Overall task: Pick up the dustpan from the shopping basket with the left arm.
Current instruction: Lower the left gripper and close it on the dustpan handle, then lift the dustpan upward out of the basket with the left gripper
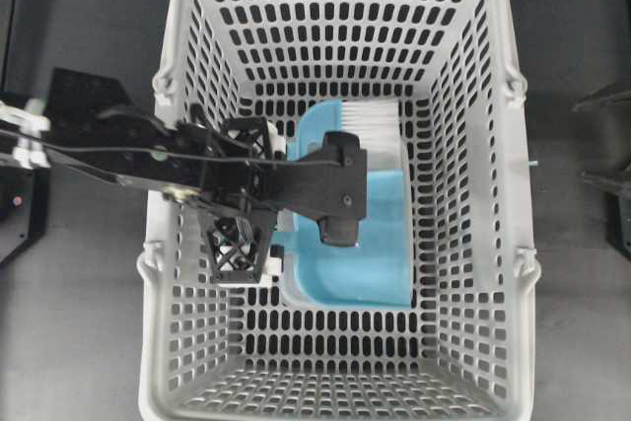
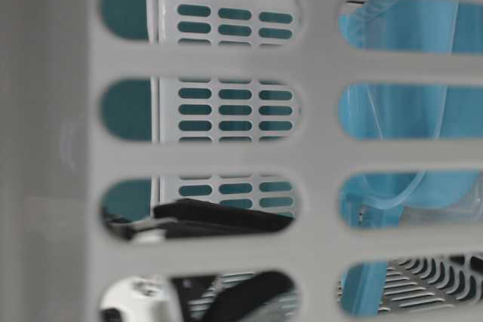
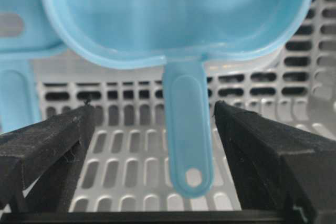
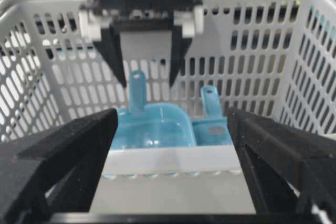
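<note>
The light blue dustpan [image 1: 367, 265] lies on the floor of the grey shopping basket [image 1: 473, 96]. My left gripper [image 1: 260, 194] is inside the basket at its left wall, open. In the left wrist view the dustpan [image 3: 173, 14] fills the top, and its thin handle [image 3: 187, 129], with a hole at the end, points between the two black fingers [image 3: 52, 140] without touching either. The right wrist view shows the left gripper [image 4: 147, 80] straddling that handle [image 4: 137, 90]. My right gripper [image 4: 172, 124] is open and empty, outside the basket's right rim [image 1: 603, 142].
A brush with white bristles [image 1: 370, 127] and a blue handle [image 4: 210, 98] lies beside the dustpan, toward the far wall. In the left wrist view its handle [image 3: 18, 93] is just left of the left finger. The basket walls [image 2: 317, 148] close in all round.
</note>
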